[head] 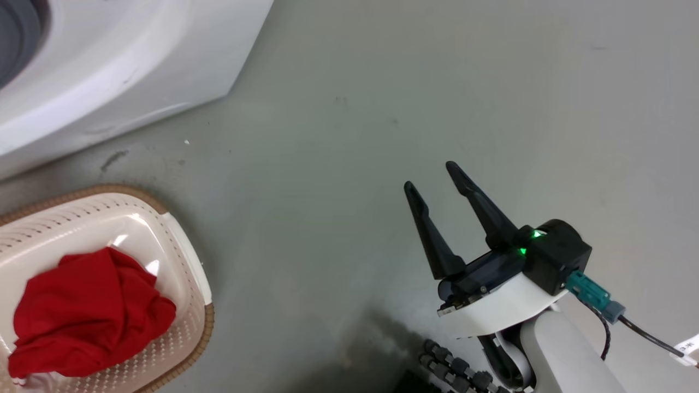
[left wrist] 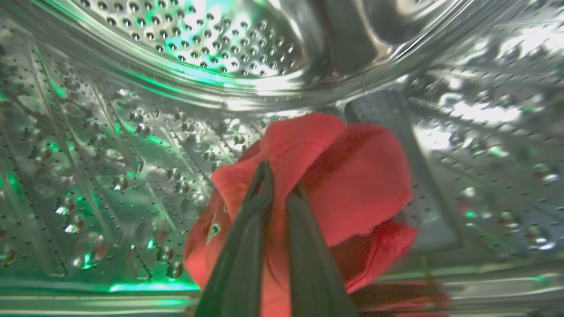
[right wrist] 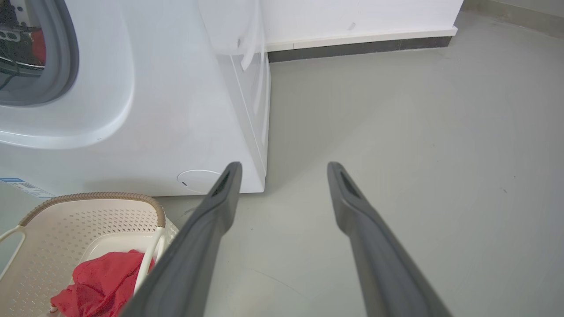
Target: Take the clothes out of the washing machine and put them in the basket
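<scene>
The left gripper (left wrist: 282, 180) is standing inside the steel drum (left wrist: 132, 145) of the washing machine (head: 109, 65), and its two dark fingers are lying almost together with a fold of the red garment (left wrist: 352, 176) pinched between them; the hold is looking thin, so I judge that the soft cloth could be slipping out during the pull, or that a hanging edge could be catching on the raised paddle (left wrist: 387, 110) just right of the fingertips or on the grey door seal (right wrist: 72, 53); the garment is lying crumpled on the drum wall directly ahead of the fingers; the drum is shining, perforated and embossed with rounded bumps; the right gripper (head: 431, 177) is hanging wide open and empty over the smooth grey floor (head: 382, 109); to its left the cream basket (head: 180, 240), perforated and with a brown woven rim, is already holding another red garment (head: 87, 311).
</scene>
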Tool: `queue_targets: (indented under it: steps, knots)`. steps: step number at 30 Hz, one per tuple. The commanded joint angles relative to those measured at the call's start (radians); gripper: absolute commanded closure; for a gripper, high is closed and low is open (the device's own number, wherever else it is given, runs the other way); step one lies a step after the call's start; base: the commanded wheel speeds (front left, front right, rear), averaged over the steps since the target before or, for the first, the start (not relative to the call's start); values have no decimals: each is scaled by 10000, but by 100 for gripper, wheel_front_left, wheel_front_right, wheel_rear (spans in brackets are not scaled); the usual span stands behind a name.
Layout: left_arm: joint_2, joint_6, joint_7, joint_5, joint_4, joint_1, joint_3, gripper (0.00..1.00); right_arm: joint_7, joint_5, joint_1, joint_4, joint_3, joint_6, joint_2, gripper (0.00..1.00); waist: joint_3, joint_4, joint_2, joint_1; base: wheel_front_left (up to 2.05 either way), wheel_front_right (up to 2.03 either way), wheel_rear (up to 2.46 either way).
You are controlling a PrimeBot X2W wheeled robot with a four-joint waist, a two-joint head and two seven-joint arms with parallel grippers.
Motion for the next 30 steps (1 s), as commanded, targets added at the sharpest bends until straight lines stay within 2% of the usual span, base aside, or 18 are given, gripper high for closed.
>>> queue_targets:
  steps: [1,8,17,23,30]
  knots:
    - [-137,64,-302,-118,-49,278,46,100,-17,-74,-35,57,-109,-12,22,0,-326,96,0,-1,0,0,0]
    - [-1211,58,-2428,-1047,747,1255,407,100,64,-449,321,147,-595,-12,20,0,-1631,511,0,-1,0,0,0]
    - [-2609,-573,-4881,-1864,2326,2281,360,100,551,-946,989,13,-1277,-12,18,0,-3515,1295,0,-1,0,0,0]
    - [-3347,-934,-5867,-2206,2901,2886,304,100,885,-1135,1590,-255,-1794,-11,17,0,-4541,1798,0,-1,0,0,0]
    - [-3855,-1445,-6296,-2430,2818,3524,268,100,1221,-1288,2211,-637,-2299,-11,17,0,-5514,2250,0,-1,0,0,0]
